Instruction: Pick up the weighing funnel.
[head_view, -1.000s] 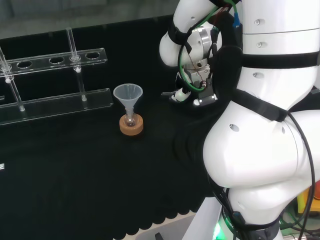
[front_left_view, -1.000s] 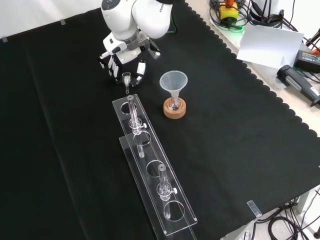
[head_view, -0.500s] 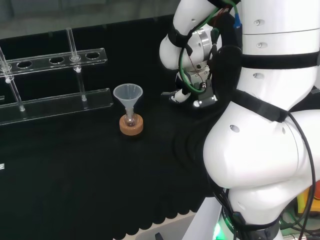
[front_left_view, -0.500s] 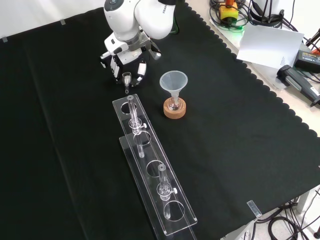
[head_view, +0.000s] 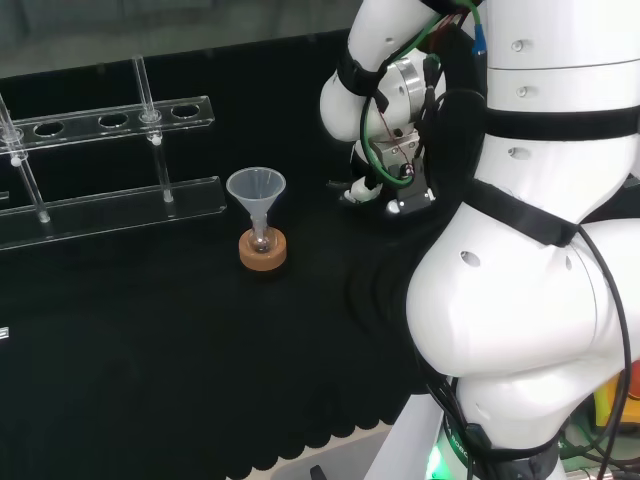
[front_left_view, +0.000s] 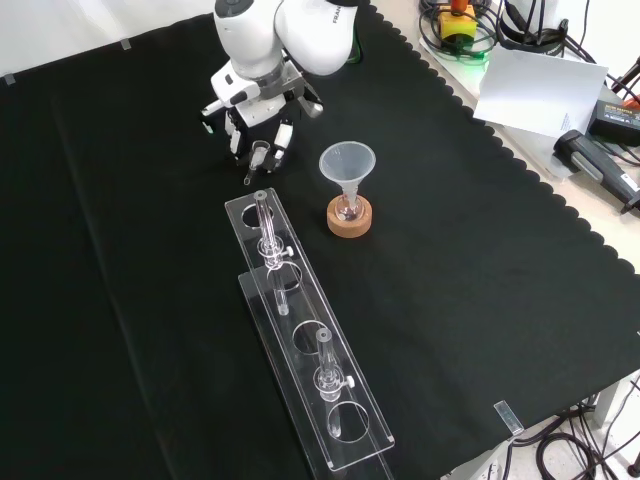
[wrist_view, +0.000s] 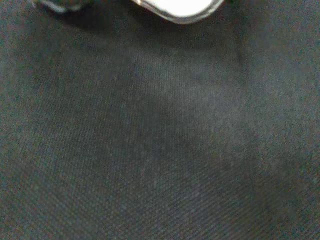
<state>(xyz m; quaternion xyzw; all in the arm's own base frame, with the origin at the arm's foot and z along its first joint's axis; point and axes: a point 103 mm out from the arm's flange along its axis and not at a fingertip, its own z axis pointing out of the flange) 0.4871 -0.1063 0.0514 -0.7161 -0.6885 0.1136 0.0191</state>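
**Weighing funnel (front_left_view: 259, 156) clasped in the hand (front_left_view: 258, 122)**

Near the top of the front view, fingers (front_left_view: 283, 135) curled round the small clear piece. Held tilted, stem downward, just over the black counter (front_left_view: 480, 280); cannot tell whether touching the cloth. Off to the right, apart from the hand: big funnel (front_left_view: 347, 163) standing mouth up over a cork ring (front_left_view: 349, 219).

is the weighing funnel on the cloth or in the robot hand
In the robot hand: front view shows the weighing funnel between its curled fingers, stem hanging down.
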